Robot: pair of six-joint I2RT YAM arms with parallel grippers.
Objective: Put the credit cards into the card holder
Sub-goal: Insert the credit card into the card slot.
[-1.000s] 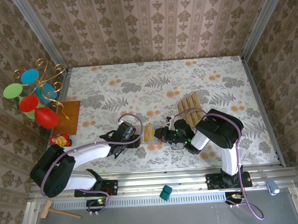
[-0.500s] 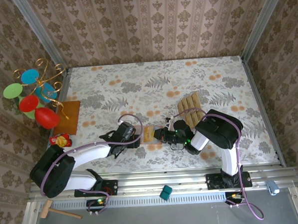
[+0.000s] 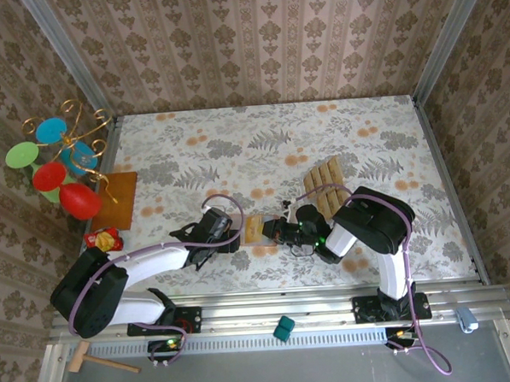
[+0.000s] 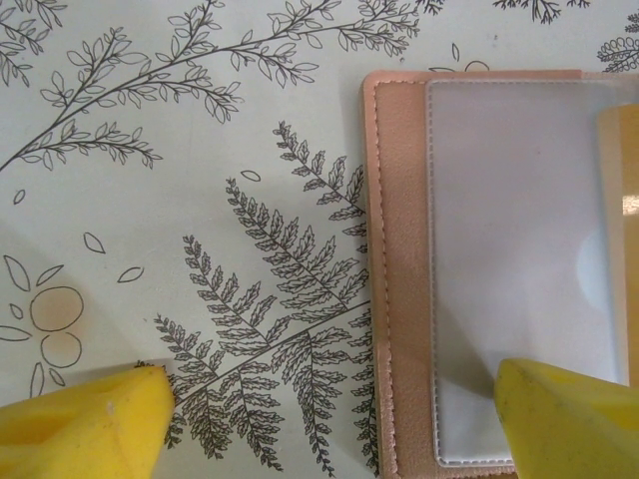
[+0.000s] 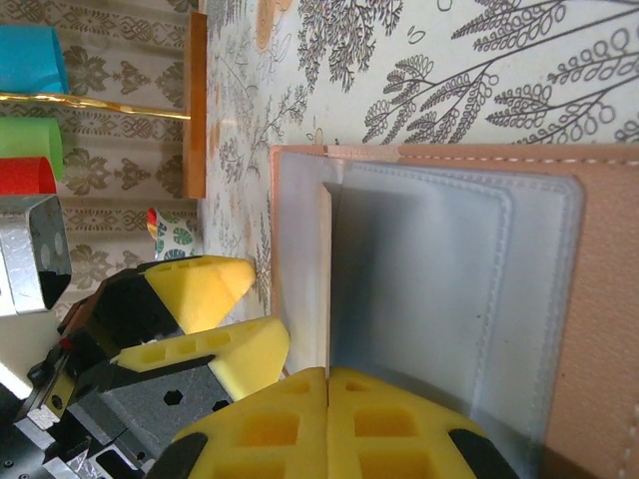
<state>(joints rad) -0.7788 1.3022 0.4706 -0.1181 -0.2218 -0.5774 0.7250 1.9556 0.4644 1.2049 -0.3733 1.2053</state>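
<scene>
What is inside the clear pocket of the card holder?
One tan credit card seems partly in, pinched by the right gripper. The frosted pocket hides whether others lie beneath.

Patterned wallpaper in tan and beige damask covers the rear wall and both side walls of the enclosure. Bare metal corner posts run up at the two rear corners. The table carries a pale cloth printed with grey ferns and orange blossoms. A ribbed aluminium rail spans the near edge, with a grey floor strip below it. Lighting is even and diffuse; shadows are soft.
</scene>
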